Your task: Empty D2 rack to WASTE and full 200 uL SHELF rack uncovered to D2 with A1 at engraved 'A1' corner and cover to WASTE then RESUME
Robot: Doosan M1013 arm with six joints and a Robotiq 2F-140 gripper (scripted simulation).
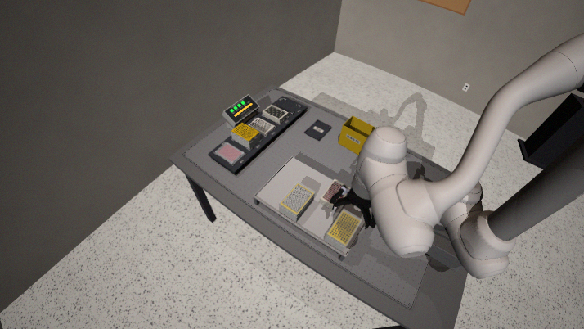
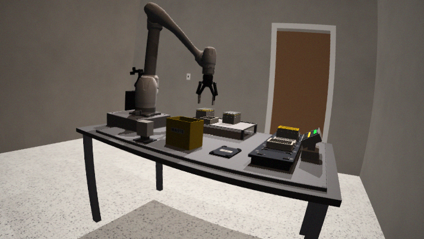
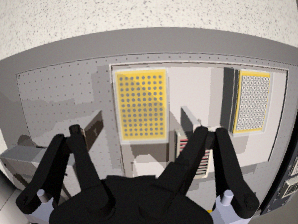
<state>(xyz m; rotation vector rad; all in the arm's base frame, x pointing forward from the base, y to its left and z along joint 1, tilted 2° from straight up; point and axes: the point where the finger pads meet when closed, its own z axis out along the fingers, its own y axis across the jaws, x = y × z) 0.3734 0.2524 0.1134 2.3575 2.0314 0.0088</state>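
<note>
My gripper (image 2: pixel 206 99) is open and empty. It hangs well above the shelf (image 1: pixel 304 205), near the shelf's end closest to the arm's base. Three racks stand on the shelf. One shows a grey field in a yellow frame (image 1: pixel 297 199), also in the wrist view (image 3: pixel 253 102). A low reddish one (image 1: pixel 333 190) sits partly under my fingers. One is a yellow plate with dark holes (image 1: pixel 344 227), straight ahead in the wrist view (image 3: pixel 141 104). A yellow rack with dark holes (image 1: pixel 245 132) stands on the deck's second place. The yellow WASTE bin (image 1: pixel 355 135) is upright.
The black deck (image 1: pixel 262 135) also holds a pink plate (image 1: pixel 229 153), a pale plate (image 1: pixel 262 124) and a reservoir (image 1: pixel 275 112). Its far place is bare. The panel (image 1: pixel 241 110) shows green lights and an orange strip. The flat dark nest (image 1: pixel 317 132) lies between deck and bin.
</note>
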